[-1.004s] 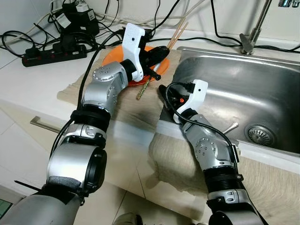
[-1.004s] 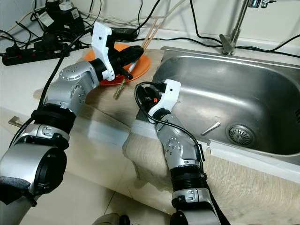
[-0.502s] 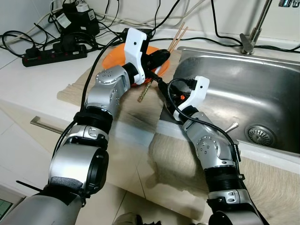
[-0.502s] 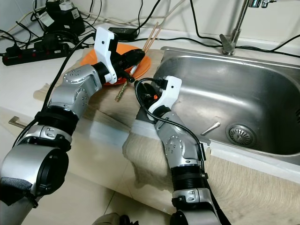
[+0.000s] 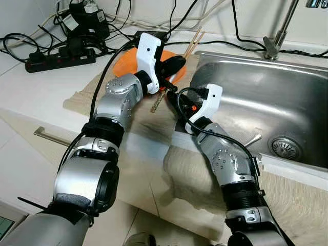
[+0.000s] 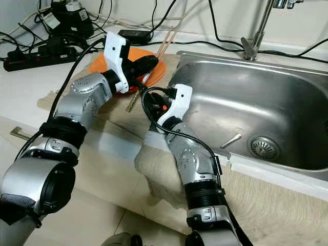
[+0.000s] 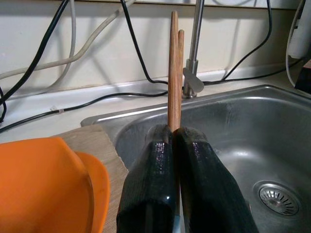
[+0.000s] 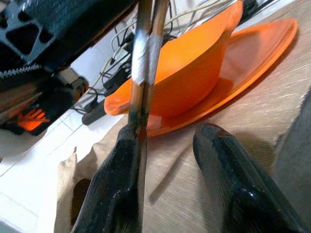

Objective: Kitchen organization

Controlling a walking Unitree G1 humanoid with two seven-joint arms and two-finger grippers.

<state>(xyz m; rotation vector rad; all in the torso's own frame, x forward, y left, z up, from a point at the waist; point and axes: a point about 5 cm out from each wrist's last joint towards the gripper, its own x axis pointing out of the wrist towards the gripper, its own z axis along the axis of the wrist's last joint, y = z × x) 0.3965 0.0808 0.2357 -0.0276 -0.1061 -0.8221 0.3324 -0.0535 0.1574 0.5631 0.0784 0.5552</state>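
Note:
A pair of wooden chopsticks (image 5: 193, 40) slants over the counter between the orange dishes and the sink. My left gripper (image 5: 176, 62) is shut on their middle, and the left wrist view has the sticks (image 7: 174, 73) rising out of the closed fingers (image 7: 155, 179). My right gripper (image 5: 176, 95) is open just below, at the sticks' lower end (image 5: 156, 104). In the right wrist view the chopsticks (image 8: 146, 53) run down against one finger (image 8: 114, 189), with the other finger (image 8: 228, 170) apart. Behind them an orange bowl (image 8: 194, 63) sits on an orange plate (image 8: 252, 53).
A steel sink (image 5: 266, 97) with a drain (image 5: 284, 147) and a small metal utensil (image 5: 252, 139) lies to the right, its faucet (image 5: 274, 41) at the back. A beige mat (image 5: 82, 95) covers the counter. A power strip (image 5: 56, 56) and cables crowd the back left.
My left gripper has held the chopsticks in place. My right gripper has risen and turned in under them, so its finger now meets their lower end.

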